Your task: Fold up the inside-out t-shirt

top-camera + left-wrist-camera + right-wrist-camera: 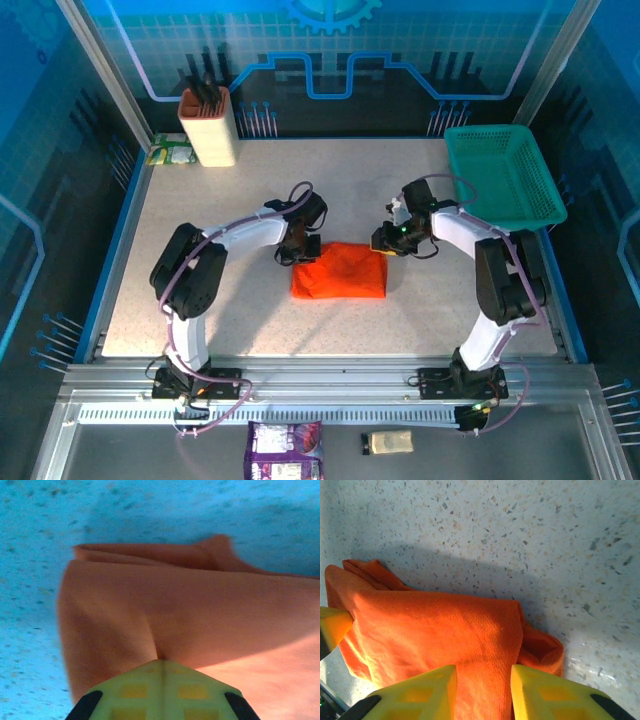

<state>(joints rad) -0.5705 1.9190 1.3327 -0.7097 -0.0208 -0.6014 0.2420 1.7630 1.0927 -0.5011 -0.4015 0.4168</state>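
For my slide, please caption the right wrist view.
Right gripper fingers straddle a fold of the orange t-shirt on the speckled table.

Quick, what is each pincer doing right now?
Left pincer: closed, pinching a fold of the orange t-shirt.
Right pincer: partly open, one finger on each side of a strip of the shirt; cannot tell if it really grips.

Two robot arms, the left arm (195, 275) and the right arm (495, 280), are built alike: glossy white curved link covers joined by bulky black joint housings. A thin pale lilac cable loops along the outside of each arm. Each stands on a black base plate bolted to a silver aluminium rail along the bottom of the frame. A small green light glows on the right arm's wrist. In the wrist views, the fingers (425, 690) are yellow-green, with square recessed pads and black tips at the bottom corners.
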